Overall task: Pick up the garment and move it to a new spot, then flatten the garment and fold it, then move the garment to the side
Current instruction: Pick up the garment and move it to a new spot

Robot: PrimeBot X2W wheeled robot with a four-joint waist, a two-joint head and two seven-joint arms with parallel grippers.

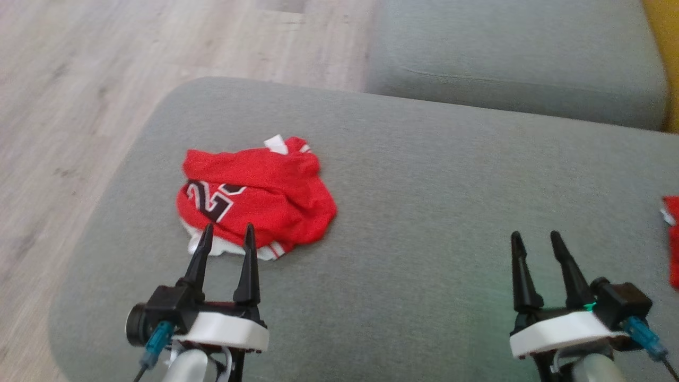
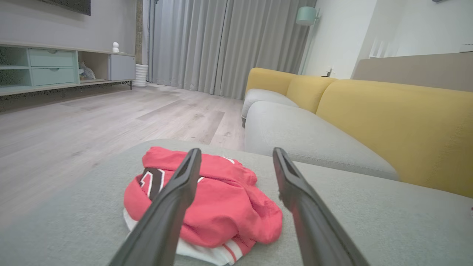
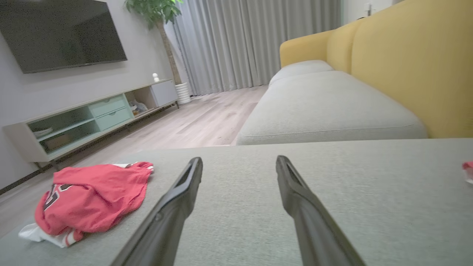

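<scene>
The garment (image 1: 254, 196) is a red jersey with black-and-white numerals and white trim, lying bunched up on the left part of a grey ottoman (image 1: 424, 212). It also appears in the left wrist view as the garment (image 2: 221, 207) and at the lower left of the right wrist view as the garment (image 3: 92, 199). My left gripper (image 1: 227, 229) stands open just before the jersey's near edge, fingertips at its white hem, nothing held. My left gripper (image 2: 236, 151) frames the heap. My right gripper (image 1: 533, 236) is open over bare cushion to the right, as my right gripper (image 3: 239, 159) confirms.
Another red cloth (image 1: 672, 239) pokes in at the ottoman's right edge. A grey sofa seat (image 1: 520, 58) with yellow backrests (image 2: 399, 125) lies beyond the ottoman. Wooden floor (image 1: 79, 106) runs to the left, with a TV cabinet (image 3: 92, 114) by the wall.
</scene>
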